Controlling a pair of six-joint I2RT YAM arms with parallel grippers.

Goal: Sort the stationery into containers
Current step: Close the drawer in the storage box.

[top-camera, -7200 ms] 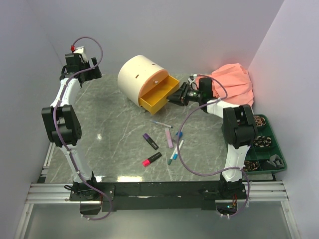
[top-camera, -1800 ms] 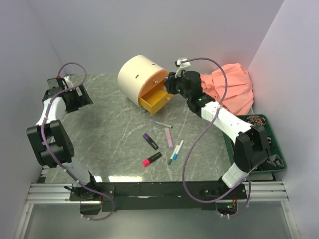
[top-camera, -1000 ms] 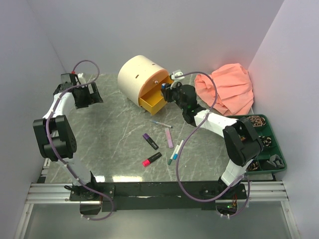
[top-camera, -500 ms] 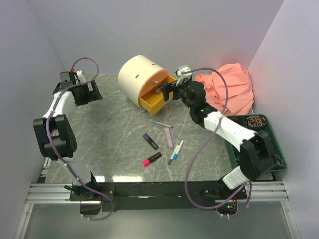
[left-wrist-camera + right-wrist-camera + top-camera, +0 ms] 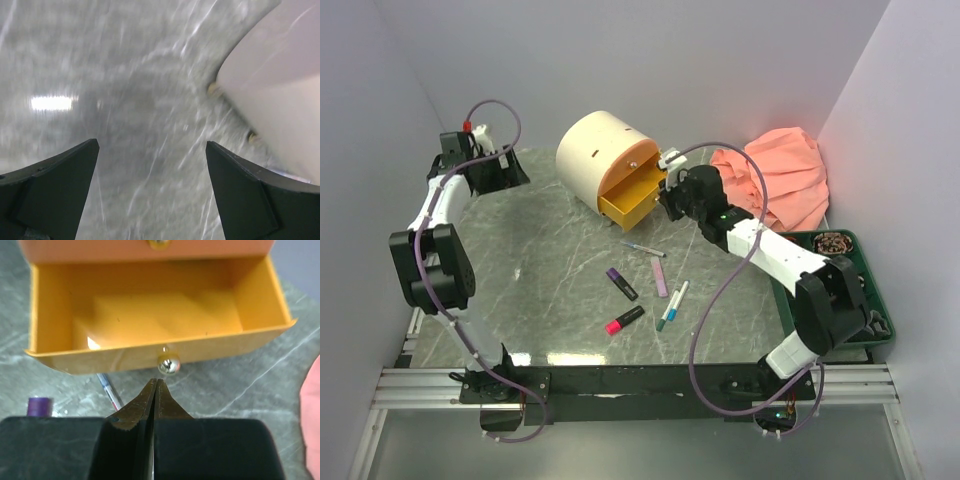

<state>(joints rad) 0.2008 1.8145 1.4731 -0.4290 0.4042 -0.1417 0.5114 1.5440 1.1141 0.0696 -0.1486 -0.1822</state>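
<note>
Your right gripper (image 5: 156, 382) is pinched shut on nothing and has backed off to just below the yellow drawer's (image 5: 55, 357) knob (image 5: 168, 363); left gripper (image 5: 151, 145) gapes wide; purple highlighter (image 5: 621, 283) and pink-black highlighter (image 5: 624, 320) wait mid-frame; next, push the drawer shut.

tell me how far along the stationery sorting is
Done: the yellow drawer is pulled open, with nothing clearly inside. In hand: nothing; the right gripper is shut by its knob, the left gripper open over bare table. Still to do: the purple highlighter, pink-black highlighter, lilac marker and two white pens lie on the table.
</note>
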